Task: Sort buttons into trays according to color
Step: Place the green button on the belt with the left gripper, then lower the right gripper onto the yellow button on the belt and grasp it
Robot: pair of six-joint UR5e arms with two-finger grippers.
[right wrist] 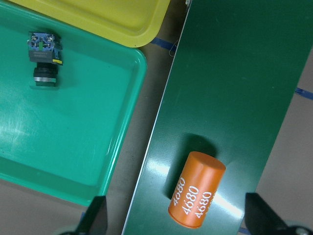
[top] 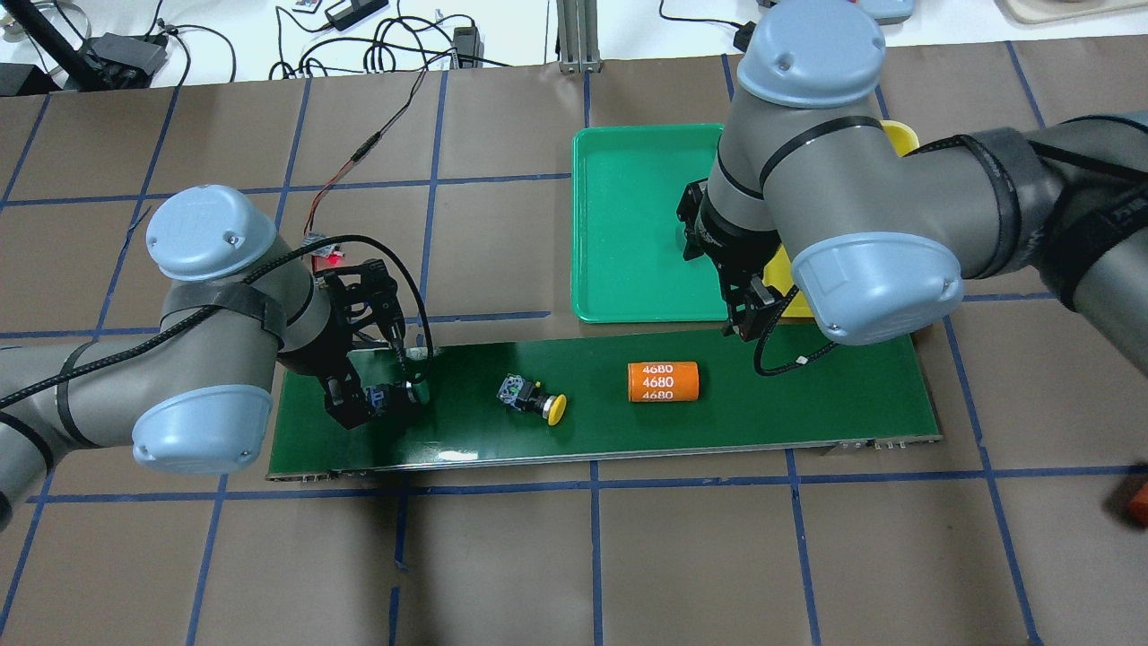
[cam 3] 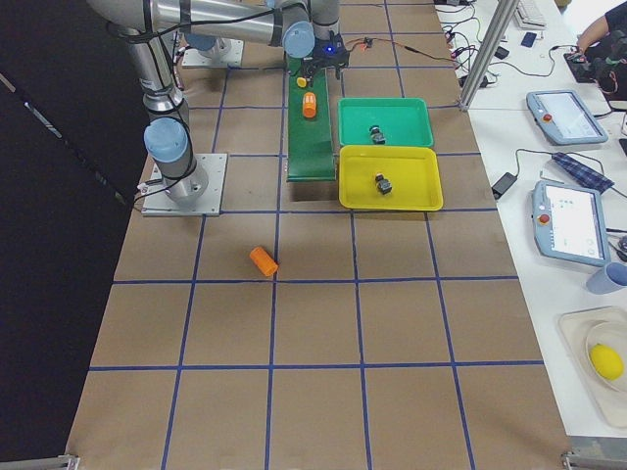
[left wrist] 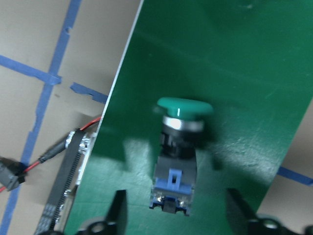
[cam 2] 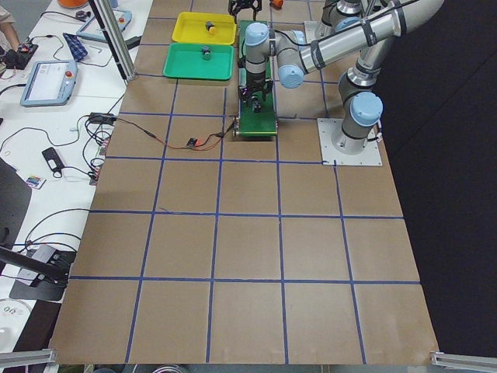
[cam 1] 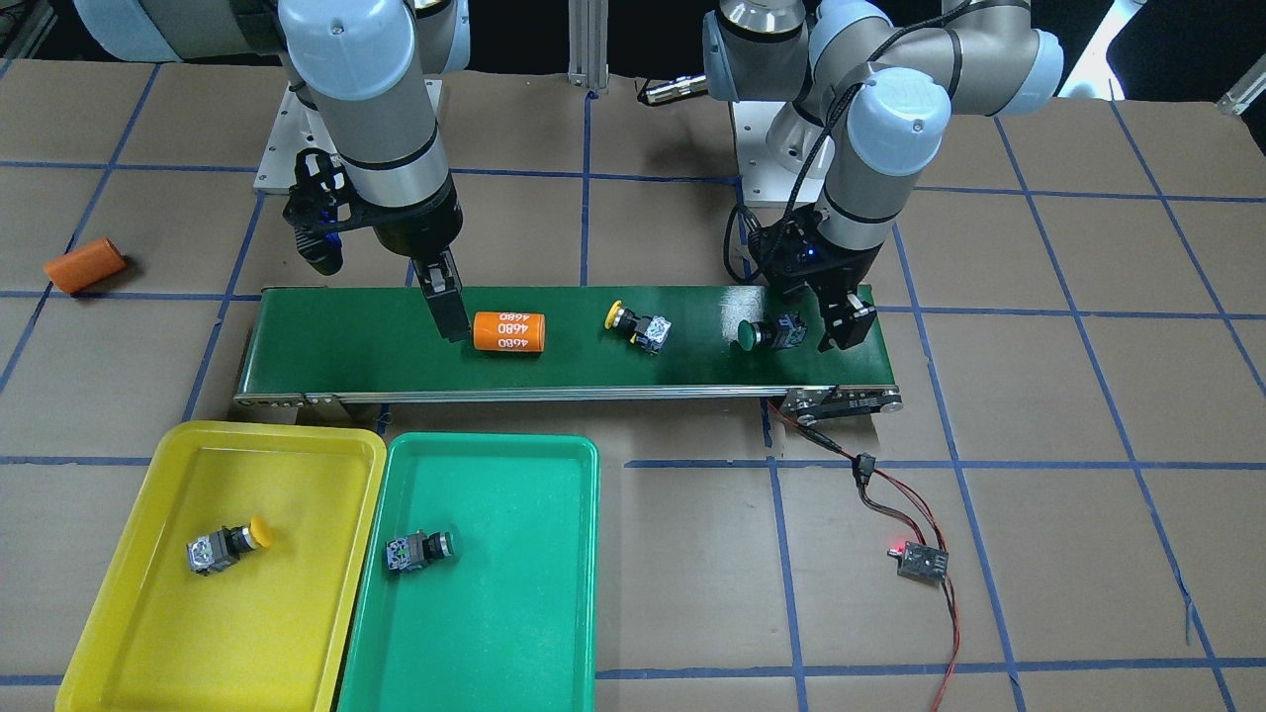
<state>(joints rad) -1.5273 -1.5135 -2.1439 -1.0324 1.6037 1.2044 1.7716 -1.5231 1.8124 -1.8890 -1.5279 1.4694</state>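
Left end effector (left wrist: 179, 218), right end effector (right wrist: 177, 218): jaws wide, over green belt (cam 1: 346, 346); table (cam 1: 1039, 396) perhaps paper-covered.

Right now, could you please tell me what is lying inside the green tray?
One green-capped button lies on its side in the green tray; nothing else shows. Overhead, the right arm covers the tray's right edge, but the right-side view shows it whole.

Grey arms (top: 834, 179) — pale-blue caps (top: 812, 40), black cables (top: 354, 238).

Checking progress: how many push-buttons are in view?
4: a yellow button in the yellow tray, a green button in the green tray, a second yellow mid-belt, a second green straddled by the left tool.
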